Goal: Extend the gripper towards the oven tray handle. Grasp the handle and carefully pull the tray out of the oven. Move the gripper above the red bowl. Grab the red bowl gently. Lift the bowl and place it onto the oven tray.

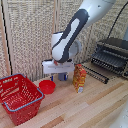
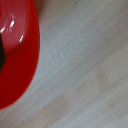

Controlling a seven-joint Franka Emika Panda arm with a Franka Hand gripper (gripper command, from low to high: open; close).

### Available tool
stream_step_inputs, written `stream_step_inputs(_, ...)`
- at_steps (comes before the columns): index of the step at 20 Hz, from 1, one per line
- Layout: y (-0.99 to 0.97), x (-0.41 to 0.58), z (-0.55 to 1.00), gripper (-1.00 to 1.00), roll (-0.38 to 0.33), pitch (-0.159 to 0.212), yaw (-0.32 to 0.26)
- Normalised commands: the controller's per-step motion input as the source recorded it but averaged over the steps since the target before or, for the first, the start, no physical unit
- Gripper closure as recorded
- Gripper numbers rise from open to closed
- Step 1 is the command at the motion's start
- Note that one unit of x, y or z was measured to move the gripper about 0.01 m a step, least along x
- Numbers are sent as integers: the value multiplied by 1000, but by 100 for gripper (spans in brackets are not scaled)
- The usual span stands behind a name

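On a pale wooden table [image 1: 100,105], the gripper [image 1: 58,76] is seen hanging low from the bulky white arm [image 1: 75,30], just above and to the 1 o'clock side of the red bowl [image 1: 47,86]. The dark fingers are pointed down near the bowl's far rim; whether they are touching it cannot be told, but they stand wide apart. Nothing is visibly held.

In the wrist view, the red bowl [image 2: 17,55] is seen very close, its glossy curved wall filling one side of the picture, with bare wood grain [image 2: 85,75] beside it.

A red basket [image 1: 19,97] with a blue rim is set at the bowl's 8 o'clock, close by. An orange carton [image 1: 79,78] stands upright at the bowl's 3 o'clock, near the gripper.

The oven [image 1: 114,54] is placed well apart, toward 2 o'clock from the bowl, at the exterior view's right. The tray [image 1: 96,73] is seen drawn out in front of it, its bars lying low over the table
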Motion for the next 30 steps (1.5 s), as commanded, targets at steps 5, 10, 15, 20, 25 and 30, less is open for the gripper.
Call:
stream_step_inputs(5,17,7,-321,-100,0,34,-52)
stream_step_inputs(10,-11,14,-298,-100,0,94,0)
stream_step_inputs(15,0,0,-25,100,3,5,0)
stream_step_inputs(20,0,10,-1,100,0,2,0)
stream_step_inputs(25,0,54,0,100,0,19,0)
stream_step_inputs(30,0,32,0,100,0,11,0)
